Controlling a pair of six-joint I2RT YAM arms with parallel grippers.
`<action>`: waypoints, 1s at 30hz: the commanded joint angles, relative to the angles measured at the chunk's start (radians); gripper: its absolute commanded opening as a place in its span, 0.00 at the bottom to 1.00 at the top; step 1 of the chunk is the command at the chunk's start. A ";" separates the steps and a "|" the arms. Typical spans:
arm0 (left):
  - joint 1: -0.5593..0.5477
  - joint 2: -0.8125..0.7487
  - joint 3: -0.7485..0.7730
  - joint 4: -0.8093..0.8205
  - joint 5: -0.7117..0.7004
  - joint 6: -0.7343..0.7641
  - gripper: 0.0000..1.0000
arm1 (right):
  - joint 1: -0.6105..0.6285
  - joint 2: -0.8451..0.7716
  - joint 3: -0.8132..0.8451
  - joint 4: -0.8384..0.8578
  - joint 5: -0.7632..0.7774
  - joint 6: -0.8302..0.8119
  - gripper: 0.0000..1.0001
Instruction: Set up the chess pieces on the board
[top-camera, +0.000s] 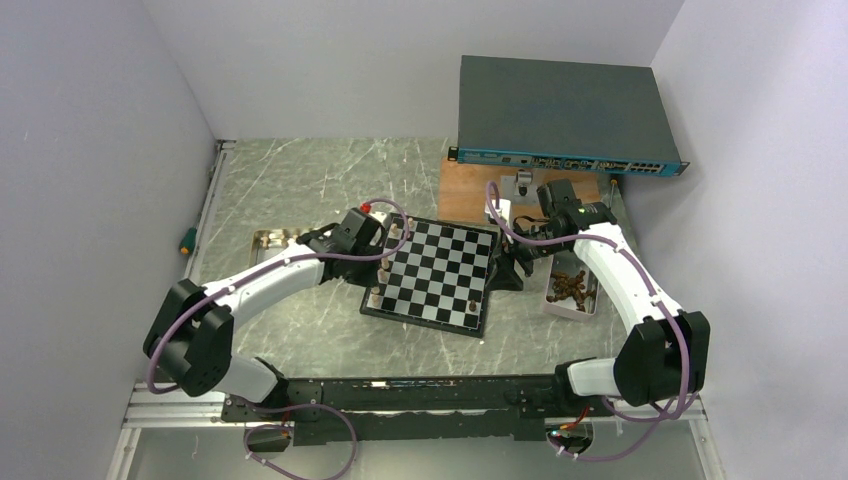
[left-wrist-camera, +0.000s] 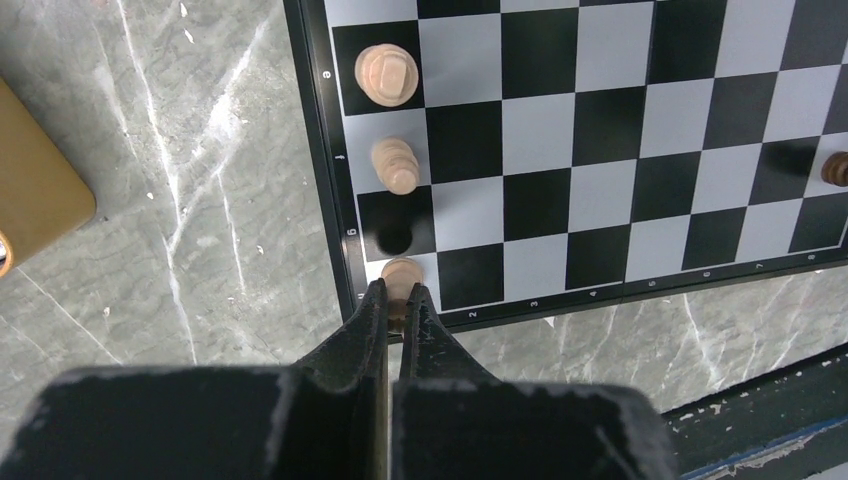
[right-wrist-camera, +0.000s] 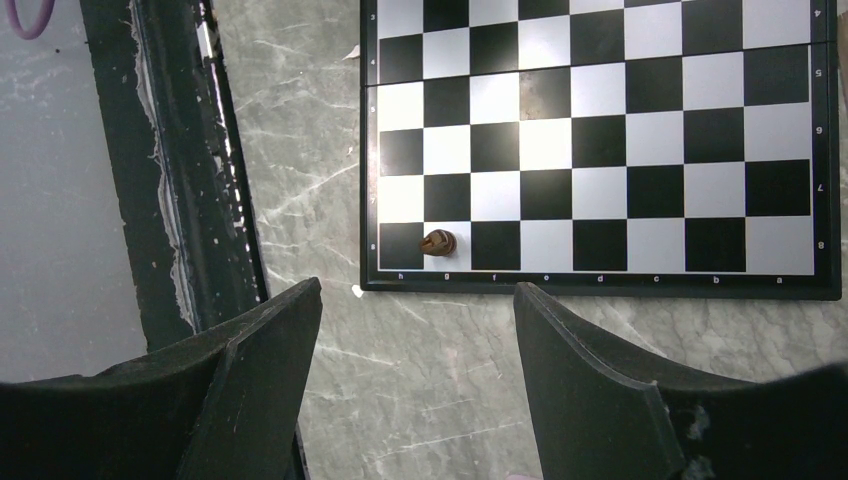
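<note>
Grey marble worktop (top-camera: 300, 180), white walls. Left tool (left-wrist-camera: 397, 303) is clenched, apparently pinching a tan piece (left-wrist-camera: 402, 272) over the square next to the occupied corner at the board's (left-wrist-camera: 600, 150) 7 o'clock, filling the edge row. Right tool (right-wrist-camera: 418, 300) is released and empty, off the board at 3 o'clock.

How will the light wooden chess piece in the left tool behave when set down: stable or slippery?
Probably light: the light piece is small, narrower than one square of the board. Its wood looks smooth and round, so it may slip between the thin tips of the shut left tool, and roll if tipped.
</note>
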 joint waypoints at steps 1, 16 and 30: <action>-0.010 0.021 0.050 0.029 -0.033 -0.013 0.00 | -0.005 -0.024 -0.003 0.020 -0.041 -0.004 0.73; -0.028 0.084 0.074 0.039 -0.060 -0.007 0.00 | -0.007 -0.024 -0.001 0.017 -0.042 -0.005 0.73; -0.035 0.114 0.089 0.042 -0.080 -0.003 0.00 | -0.008 -0.022 0.002 0.015 -0.042 -0.006 0.73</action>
